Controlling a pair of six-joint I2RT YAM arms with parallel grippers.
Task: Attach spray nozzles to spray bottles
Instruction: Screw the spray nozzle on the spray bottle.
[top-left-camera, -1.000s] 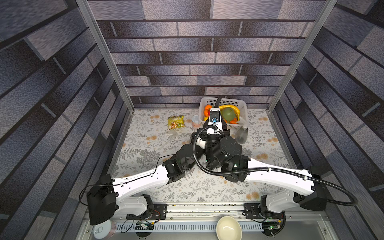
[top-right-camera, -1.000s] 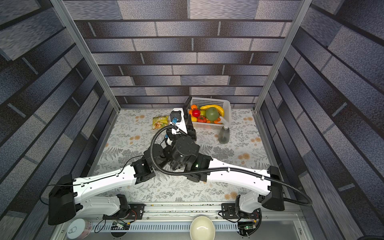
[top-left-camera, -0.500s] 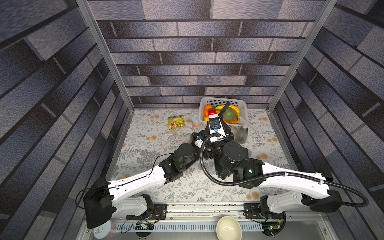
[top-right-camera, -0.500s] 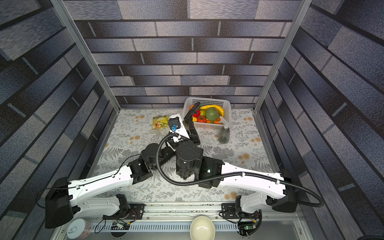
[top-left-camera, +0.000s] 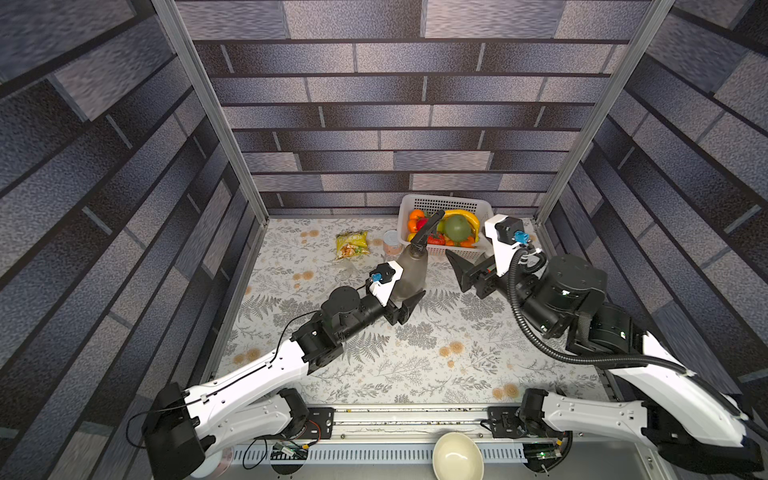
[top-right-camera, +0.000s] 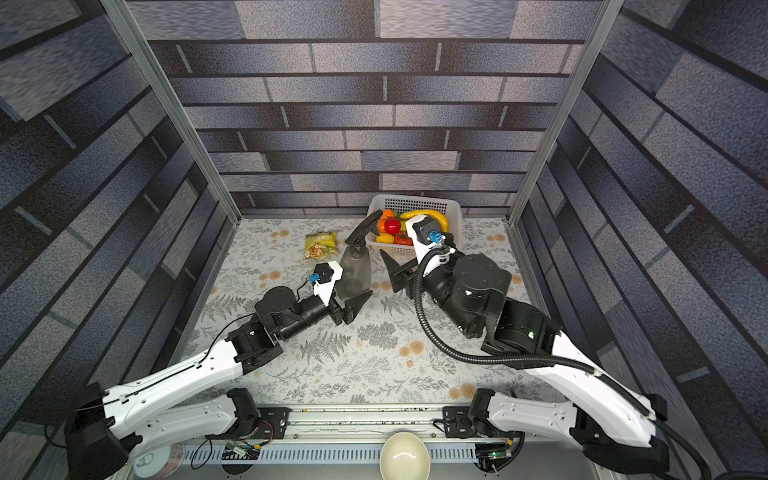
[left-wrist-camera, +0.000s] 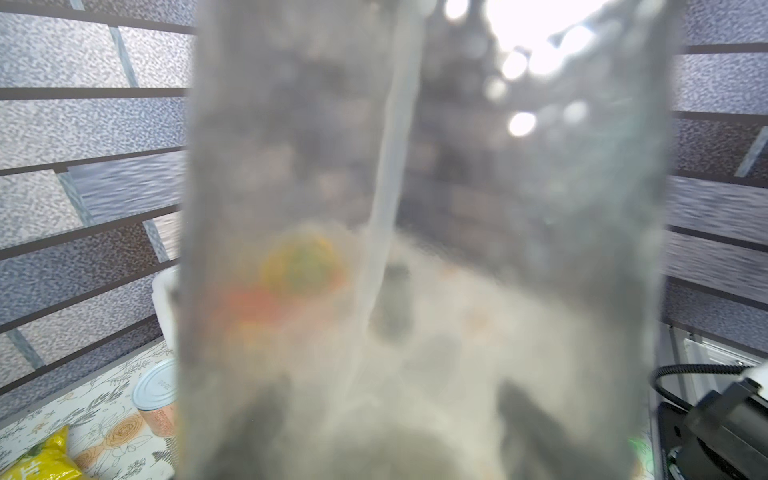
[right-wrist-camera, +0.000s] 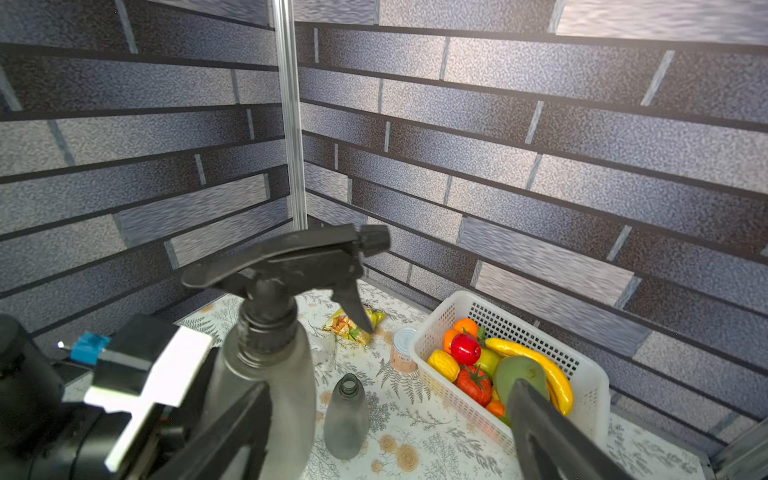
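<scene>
Spray bottle (top-left-camera: 411, 270) with black nozzle (top-left-camera: 428, 228) sits clamped in the left gripper (top-left-camera: 405, 291).
Right gripper (top-left-camera: 455, 272) is spread wide just beside it, touching nothing.

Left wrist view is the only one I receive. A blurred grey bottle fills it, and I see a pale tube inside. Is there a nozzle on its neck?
Observer: Yes. A black nozzle sits on the neck of the grey bottle.
Operator: And the right end effector, is it touching the bottle?
Observer: No. The right end effector is open and empty, apart from the bottle.
Operator: Is there another bottle to do?
Observer: Yes. A second bottle stands on the table with a bare, open neck.
</scene>
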